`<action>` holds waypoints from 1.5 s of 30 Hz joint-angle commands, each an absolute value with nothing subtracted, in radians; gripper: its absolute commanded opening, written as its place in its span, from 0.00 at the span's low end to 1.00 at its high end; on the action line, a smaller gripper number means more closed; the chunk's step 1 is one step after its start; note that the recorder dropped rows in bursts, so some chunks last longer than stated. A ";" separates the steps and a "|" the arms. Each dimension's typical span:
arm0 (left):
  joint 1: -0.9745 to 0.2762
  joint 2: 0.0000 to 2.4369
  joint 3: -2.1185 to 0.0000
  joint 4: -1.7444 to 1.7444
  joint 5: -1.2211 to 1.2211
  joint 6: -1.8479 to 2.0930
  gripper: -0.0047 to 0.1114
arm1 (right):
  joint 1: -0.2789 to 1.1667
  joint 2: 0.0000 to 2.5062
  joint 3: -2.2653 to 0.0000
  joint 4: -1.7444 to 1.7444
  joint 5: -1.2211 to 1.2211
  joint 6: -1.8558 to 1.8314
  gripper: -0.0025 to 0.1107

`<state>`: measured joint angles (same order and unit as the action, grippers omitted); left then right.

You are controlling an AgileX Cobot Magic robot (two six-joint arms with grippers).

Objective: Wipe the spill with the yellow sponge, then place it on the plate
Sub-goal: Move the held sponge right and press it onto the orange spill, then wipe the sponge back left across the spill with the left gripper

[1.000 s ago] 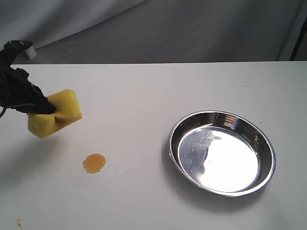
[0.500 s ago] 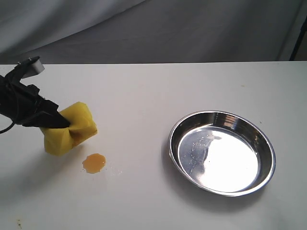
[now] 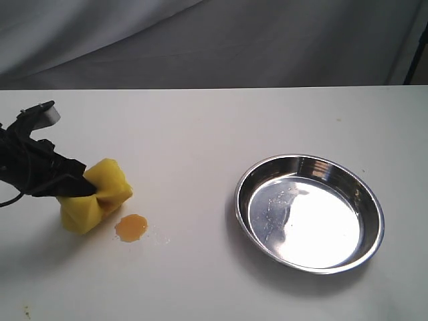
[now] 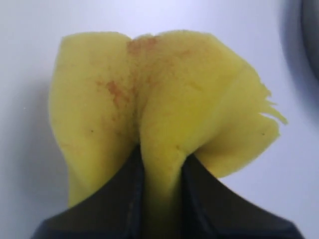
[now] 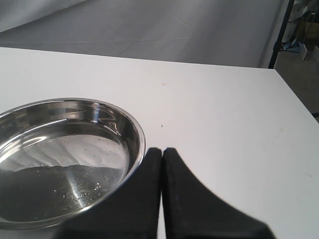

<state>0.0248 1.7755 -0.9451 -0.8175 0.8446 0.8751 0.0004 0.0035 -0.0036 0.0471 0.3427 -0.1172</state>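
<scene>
My left gripper (image 3: 89, 186) is shut on the yellow sponge (image 3: 95, 203), pinching its middle so the foam bulges on both sides. The sponge is held low above the white table, just left of the spill (image 3: 131, 227), a small amber puddle. In the left wrist view the sponge (image 4: 164, 104) fills the frame with brownish stains, squeezed in the left gripper (image 4: 162, 164). The steel plate (image 3: 253, 175) lies empty on the right. The right gripper (image 5: 162, 151) is shut with nothing in it, beside the plate's rim (image 5: 137, 129); it does not show in the exterior view.
A grey cloth backdrop hangs behind the white table (image 3: 214, 127). A dark stand leg (image 5: 279, 35) rises past the table's far right corner. Faint wet droplets lie just right of the spill.
The left gripper has carried the sponge down and to the right, from well above the spill to just above the table right beside it.
</scene>
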 commanded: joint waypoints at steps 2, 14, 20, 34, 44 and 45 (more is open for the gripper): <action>-0.005 1.770 -0.905 -0.830 0.823 0.880 0.04 | 0.002 0.000 0.000 0.051 0.342 -0.119 0.02; -0.191 1.770 -0.873 -0.826 0.762 0.947 0.04 | 0.002 0.000 0.000 0.051 0.342 -0.119 0.02; -0.190 1.770 -0.842 -0.832 0.743 0.947 0.04 | 0.002 0.000 0.000 0.051 0.342 -0.119 0.02; -0.257 1.770 -0.842 -0.871 0.746 0.947 0.04 | 0.002 0.000 0.000 0.051 0.342 -0.119 0.02; -0.380 1.770 -0.841 -0.819 0.660 0.941 0.04 | 0.002 0.000 0.000 0.051 0.342 -0.119 0.02; -0.385 1.770 -0.841 -0.819 0.662 0.941 0.04 | 0.002 0.000 0.000 0.051 0.342 -0.119 0.02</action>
<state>-0.3674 1.7736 -0.8506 -0.8216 0.6529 0.9454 0.0004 0.0035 -0.0036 0.0471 0.3427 -0.1172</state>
